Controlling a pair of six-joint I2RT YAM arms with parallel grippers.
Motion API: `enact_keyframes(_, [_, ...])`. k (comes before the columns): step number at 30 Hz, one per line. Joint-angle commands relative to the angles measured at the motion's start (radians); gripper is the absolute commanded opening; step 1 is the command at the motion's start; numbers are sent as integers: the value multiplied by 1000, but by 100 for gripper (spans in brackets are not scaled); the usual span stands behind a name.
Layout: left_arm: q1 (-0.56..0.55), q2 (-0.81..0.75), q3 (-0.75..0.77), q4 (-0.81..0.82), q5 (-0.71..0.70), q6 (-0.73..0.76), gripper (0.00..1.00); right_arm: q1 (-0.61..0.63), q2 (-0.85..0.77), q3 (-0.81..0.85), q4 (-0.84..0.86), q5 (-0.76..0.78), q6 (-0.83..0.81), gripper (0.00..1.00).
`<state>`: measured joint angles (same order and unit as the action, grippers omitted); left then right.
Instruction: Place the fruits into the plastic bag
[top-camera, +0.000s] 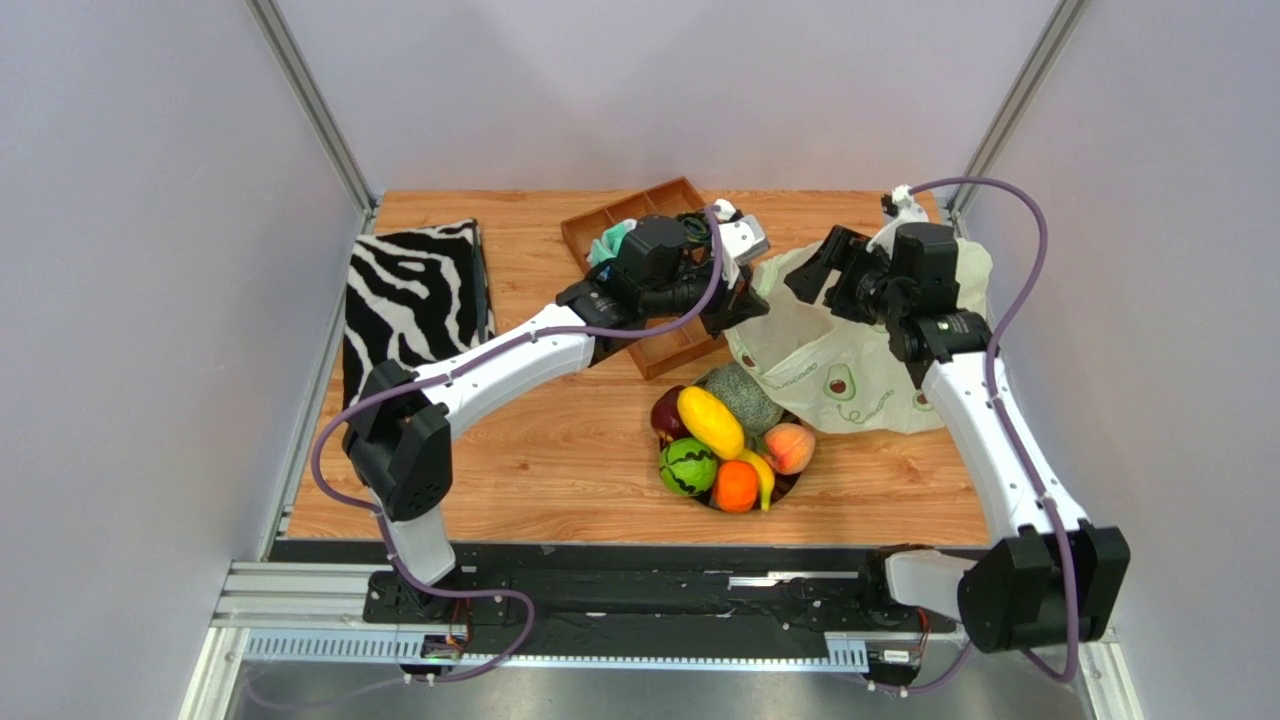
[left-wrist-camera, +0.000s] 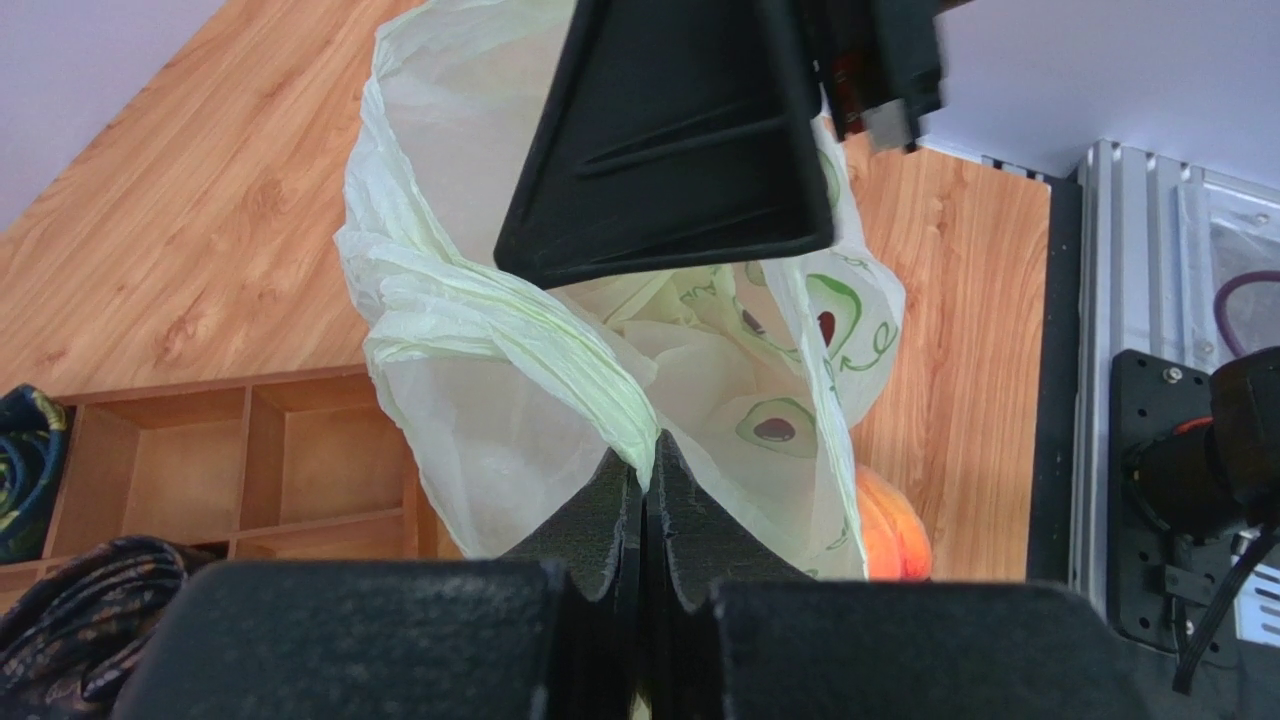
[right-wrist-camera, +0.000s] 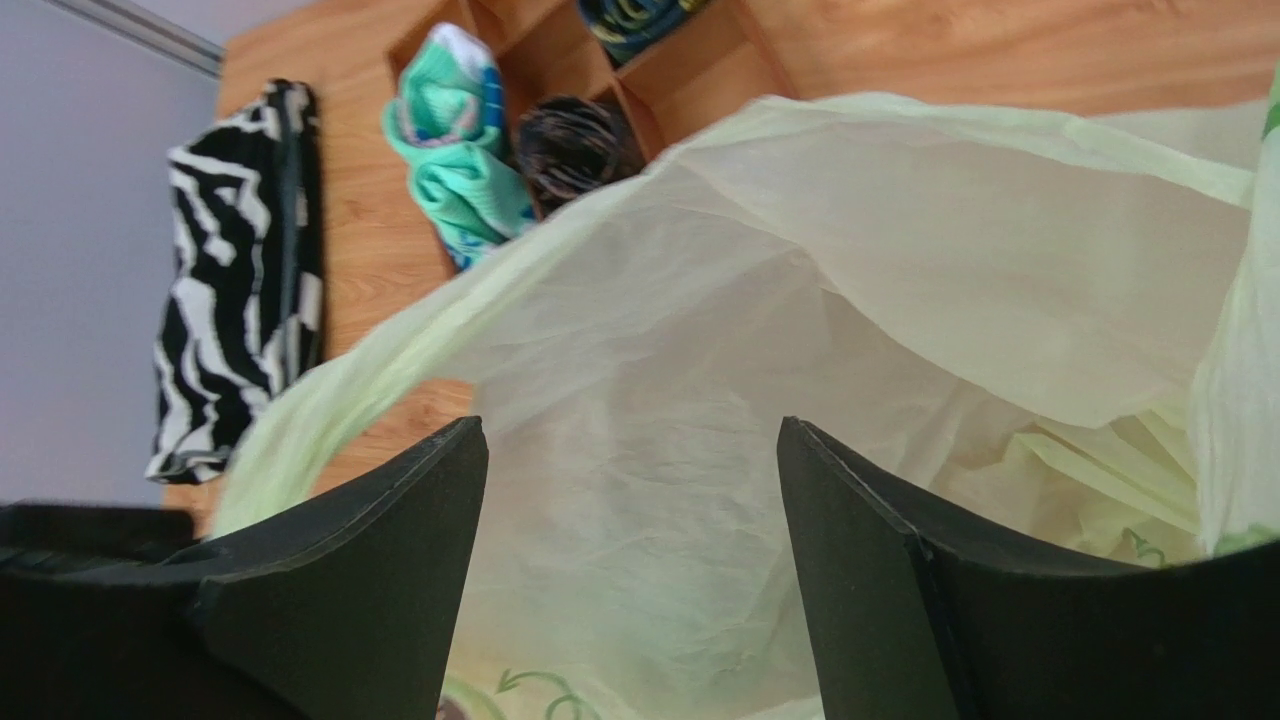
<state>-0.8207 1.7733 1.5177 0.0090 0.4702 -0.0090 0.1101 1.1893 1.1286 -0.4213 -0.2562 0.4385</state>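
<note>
Top external view first: my left gripper is out past the wooden compartment tray, right at the near-left edge of the plastic bag. The bag lies crumpled on the table at the far right, avocado prints facing up. On the left wrist cam the fingers are pinched tight together on a bunched fold of the bag's rim, so that side has a proper grip and the film hangs up off it.

My right gripper is wide apart, nothing clamped. It's pointed into the pale green film, with the bag's rim arching over above the fingertips. On the overhead it sits over the bag's far-left corner, just beside the left one.

None of the fruits are in the bag. They're all heaped together just near-left of it on a dark dish I can barely see: netted melon at the back, yellow oblong fruit lying across the top, dark red apple on the left, peach on the right, then striped green ball, orange and banana along the front.

Zebra fabric box is off at the far left. The tray holds a teal cloth roll and a dark one.
</note>
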Motion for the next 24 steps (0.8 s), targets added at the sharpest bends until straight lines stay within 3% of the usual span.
enact_keyframes(1, [-9, -66, -5, -6, -51, 43, 0, 2, 36, -7, -5, 96, -30, 74])
enact_keyframes(6, [-9, -93, -24, -6, -103, 53, 0, -9, 10, -93, -26, 251, -60, 74])
enact_keyframes(10, [-9, -123, -43, -35, -244, 64, 0, -39, -5, -124, -85, 446, -87, 77])
enact_keyframes(13, [-9, -159, -82, -23, -307, 55, 0, -87, -3, -164, -94, 483, -87, 80])
enact_keyframes(20, [-9, -225, -168, 0, -349, 29, 0, -161, -31, -220, -83, 477, -72, 82])
enact_keyframes(24, [-9, -256, -185, -56, -329, 21, 0, -161, -101, -216, -79, 355, -61, 83])
